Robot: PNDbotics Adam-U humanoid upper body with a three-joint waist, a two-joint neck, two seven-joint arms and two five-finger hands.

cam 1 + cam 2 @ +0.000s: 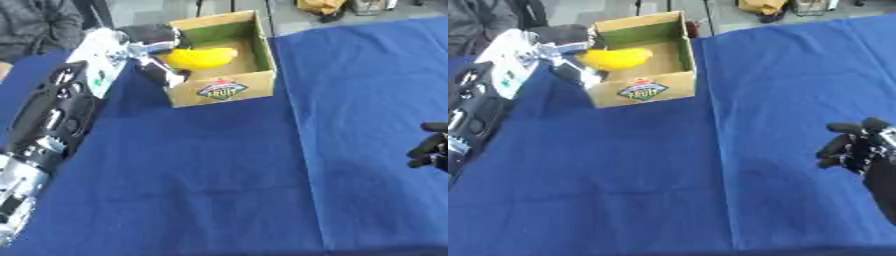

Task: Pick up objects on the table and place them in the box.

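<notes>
Left eye view: my left hand (154, 46) at 11 o'clock, fingers curled round banana (202, 57), banana over open box (224, 89), inside its walls. Blue cloth (201, 165) covers table.

Right eye view: my right hand (852, 146) at 3 o'clock, fingers spread, holding nothing.

Lighting is even and diffuse, moderately bright, with no single hard source evident. The blue cloth (219, 175) on the table shows only faint darker patches near its middle seam. The box (223, 87) casts a soft, narrow shadow along its near wall; its interior is shaded on the right. The banana (201, 57) reads saturated, slightly overexposed. My left arm's silver parts (96, 55) carry mild glare. Both views are soft overall; my right hand (855, 147) at the cloth's right edge is blurred, its outline smeared.
</notes>
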